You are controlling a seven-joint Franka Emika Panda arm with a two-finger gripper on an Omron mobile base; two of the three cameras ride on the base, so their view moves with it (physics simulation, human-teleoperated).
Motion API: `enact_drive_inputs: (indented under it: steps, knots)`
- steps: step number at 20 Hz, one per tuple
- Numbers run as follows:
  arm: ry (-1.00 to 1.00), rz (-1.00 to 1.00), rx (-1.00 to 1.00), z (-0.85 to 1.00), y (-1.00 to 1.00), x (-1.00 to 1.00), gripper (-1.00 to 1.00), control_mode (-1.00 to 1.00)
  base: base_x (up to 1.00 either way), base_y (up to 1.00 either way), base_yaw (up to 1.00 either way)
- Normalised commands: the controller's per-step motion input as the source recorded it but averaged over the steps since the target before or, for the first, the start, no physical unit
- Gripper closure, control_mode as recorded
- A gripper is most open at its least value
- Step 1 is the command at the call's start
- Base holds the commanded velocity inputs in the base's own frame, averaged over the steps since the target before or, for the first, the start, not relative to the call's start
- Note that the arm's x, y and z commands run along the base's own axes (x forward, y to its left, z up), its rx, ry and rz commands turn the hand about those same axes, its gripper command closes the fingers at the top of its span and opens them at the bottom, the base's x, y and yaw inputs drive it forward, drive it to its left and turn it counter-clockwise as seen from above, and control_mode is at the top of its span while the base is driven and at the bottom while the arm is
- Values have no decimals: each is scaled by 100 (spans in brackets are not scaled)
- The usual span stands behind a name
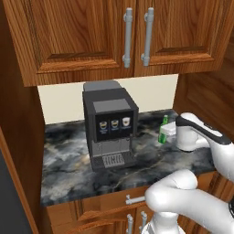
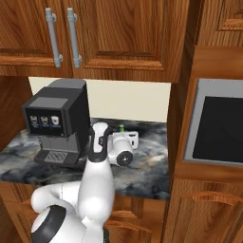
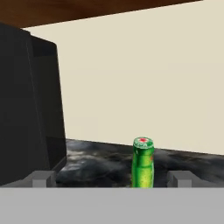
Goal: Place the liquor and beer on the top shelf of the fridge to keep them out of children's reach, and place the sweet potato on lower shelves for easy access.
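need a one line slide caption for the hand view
Open gripper lined up on the slim green glass beer bottle standing on the dark marbled counter, black coffee machine alongside.

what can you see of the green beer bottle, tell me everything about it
The beer is a slim green bottle of glossy glass, with a long neck and a green cap marked in red. It stands upright on the dark marbled counter, to the right of the black coffee machine and apart from it, before the cream wall. In the hand view its neck rises between the tips of the open gripper, a gap on each side. Its lower body is hidden.
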Motion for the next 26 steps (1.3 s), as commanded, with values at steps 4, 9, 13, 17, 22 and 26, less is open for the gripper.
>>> enact_drive_inputs:
  steps: [4, 9, 13, 17, 22, 26]
  knots:
    - [0, 0, 0, -12, 0, 29, -100, -100, 0, 0, 0]
    - [0, 0, 0, -14, 0, 24, -100, -100, 0, 0, 0]
    - [0, 0, 0, -10, -1, 24, -100, -100, 0, 0, 0]
    - [0, 0, 0, -10, -7, 24, -100, -100, 0, 0, 0]
    - [0, 0, 0, -9, -13, 20, -100, -100, 0, 0, 0]
    - [0, 0, 0, -5, -12, 18, -100, -100, 0, 0, 0]
